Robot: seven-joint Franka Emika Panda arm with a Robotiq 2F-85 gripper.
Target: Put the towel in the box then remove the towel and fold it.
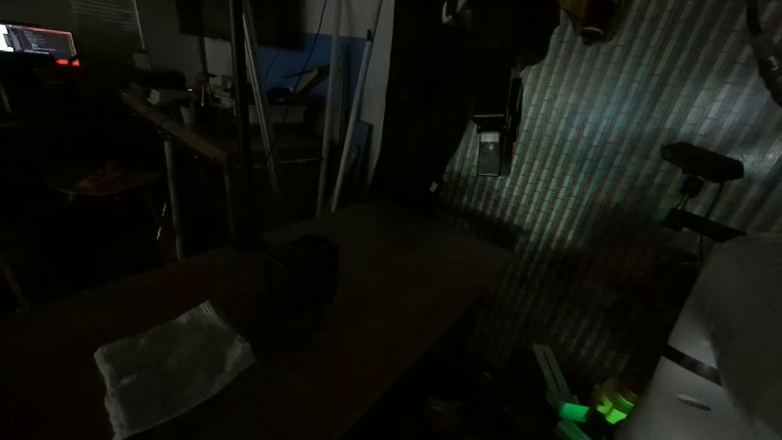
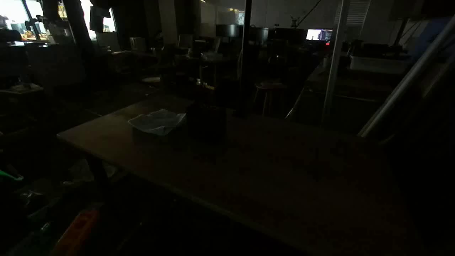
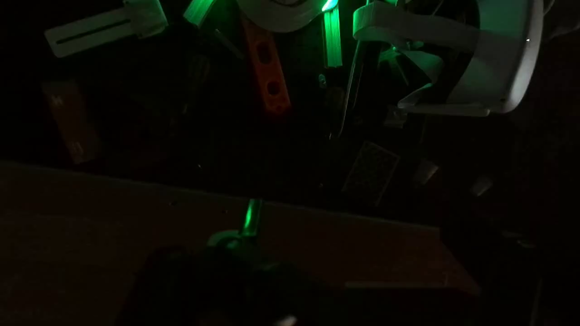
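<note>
The scene is very dark. A pale, slightly wrinkled towel (image 1: 174,370) lies spread out flat on the table; the same towel (image 2: 158,121) shows beside the box in an exterior view. The nearly black box (image 1: 302,272) stands upright on the tabletop, and its inside is too dark to make out. In both exterior views the towel is outside the box (image 2: 206,122). High above the table's end near the wall hangs my gripper (image 1: 498,173), pointing down, open, away from both things, with nothing seen held. In the wrist view one finger (image 3: 251,217) catches green light; towel and box are out of view there.
The brown table (image 2: 277,170) has a long edge over cluttered floor, where an orange level (image 3: 267,72) lies. A patterned wall (image 1: 599,122) rises beside the table's end. A mounted camera (image 1: 702,162) stands near a large white rounded body (image 1: 696,360). Metal poles (image 1: 351,122) lean behind.
</note>
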